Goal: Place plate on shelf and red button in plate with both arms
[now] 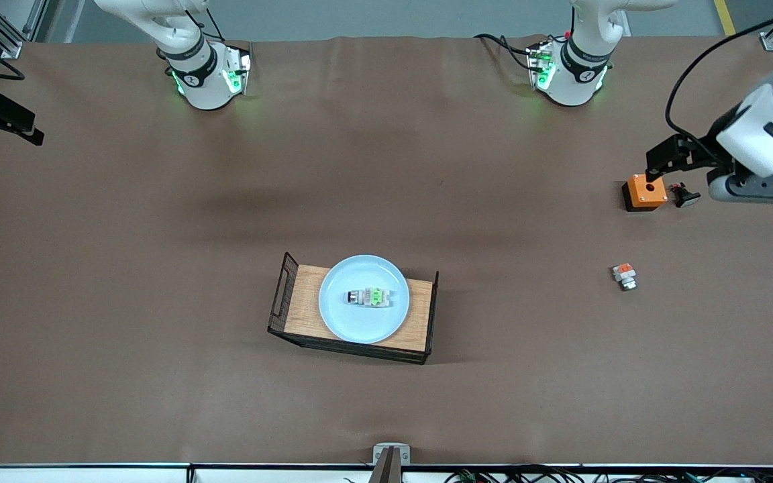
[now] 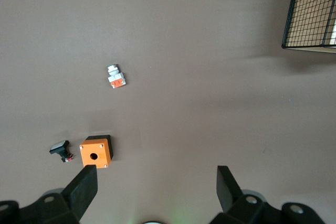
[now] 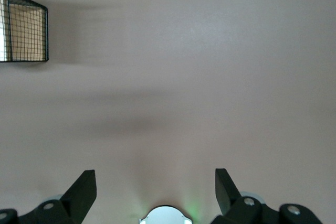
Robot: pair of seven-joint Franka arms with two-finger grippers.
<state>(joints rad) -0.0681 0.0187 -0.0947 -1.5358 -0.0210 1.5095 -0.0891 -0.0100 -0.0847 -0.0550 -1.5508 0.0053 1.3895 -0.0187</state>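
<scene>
Plate (image 1: 364,300) with red button (image 1: 369,297) sits on the tray (image 1: 306,302); left gripper (image 2: 153,182) and right gripper (image 3: 152,182) spread, empty, just keep clear

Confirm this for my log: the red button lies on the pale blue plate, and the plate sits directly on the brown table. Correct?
Not quite. The red button does lie on the plate, but the front view shows the plate resting on the wooden tray, not directly on the table.

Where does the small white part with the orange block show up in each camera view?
Front view: white part with the orange block on the table, nearer the camera than the orange box.
Left wrist view: on the table, apart from that box.
Right wrist view: not in it.
Shared landmark: the orange box.
</scene>
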